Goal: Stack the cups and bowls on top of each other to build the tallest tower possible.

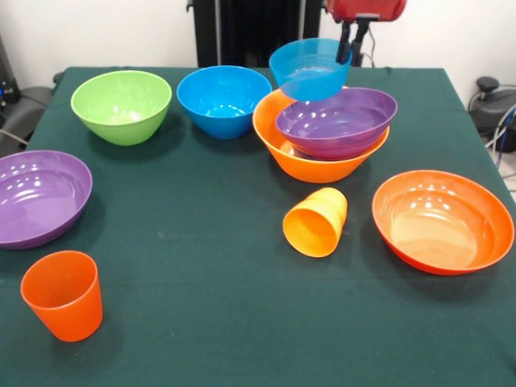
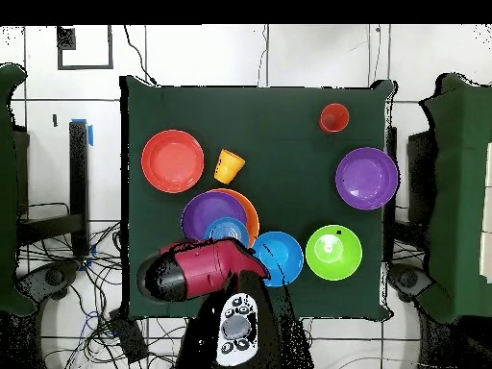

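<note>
Bowls are what we stack here: our end effector [image 1: 351, 50] pinches the far rim of a small translucent blue bowl [image 1: 309, 71], tilted just above the purple bowl [image 1: 337, 121] nested in the large yellow-orange bowl [image 1: 310, 161]. That stack sits directly below, at the counter's [image 1: 226, 322] far side.

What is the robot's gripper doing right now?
Gripper: shut on the small blue bowl, pinching its rim and holding it tilted above the purple bowl in the big orange bowl.
</note>
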Action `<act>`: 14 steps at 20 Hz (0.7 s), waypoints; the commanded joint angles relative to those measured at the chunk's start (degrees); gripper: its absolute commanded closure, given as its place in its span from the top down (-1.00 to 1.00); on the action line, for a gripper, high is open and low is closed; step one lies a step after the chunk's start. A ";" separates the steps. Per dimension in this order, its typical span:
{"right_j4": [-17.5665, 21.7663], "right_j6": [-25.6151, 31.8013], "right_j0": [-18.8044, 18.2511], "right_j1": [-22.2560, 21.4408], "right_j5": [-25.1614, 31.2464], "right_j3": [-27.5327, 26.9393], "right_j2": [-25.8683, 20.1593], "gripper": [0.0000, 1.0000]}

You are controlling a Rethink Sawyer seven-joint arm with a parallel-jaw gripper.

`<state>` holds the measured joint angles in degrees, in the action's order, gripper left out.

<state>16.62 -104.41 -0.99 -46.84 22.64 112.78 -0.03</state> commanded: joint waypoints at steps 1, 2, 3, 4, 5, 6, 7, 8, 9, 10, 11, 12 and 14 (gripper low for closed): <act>-2.99 -5.27 0.99 0.05 6.75 -4.91 -3.60 -1.00; -3.14 -5.25 1.04 0.00 6.98 -5.13 -3.59 -1.00; -3.37 -5.18 1.00 -0.09 7.28 -5.24 -3.66 -1.00; -3.60 -5.15 1.03 -0.05 7.75 -5.55 -3.68 -1.00; -3.72 -5.18 1.11 0.00 8.03 -5.76 -3.63 -1.00; -3.77 -5.17 1.19 0.13 8.36 -6.11 -3.55 -1.00; -3.69 -5.11 1.24 0.25 8.29 -6.15 -3.47 -1.00; -3.61 -5.03 1.20 0.36 7.90 -6.00 -3.45 -1.00; -3.47 -5.01 1.18 0.59 7.32 -5.84 -3.39 -1.00; -3.32 -4.98 1.16 0.82 6.74 -5.67 -3.34 -1.00; -3.15 -4.95 1.17 1.14 6.29 -5.62 -3.26 -1.00; -3.06 -4.99 1.15 1.30 5.61 -5.39 -3.26 -1.00; -3.08 -5.11 1.18 1.97 5.61 -5.94 -3.20 -1.00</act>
<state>14.26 -104.41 -0.46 -48.02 25.28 109.59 -0.05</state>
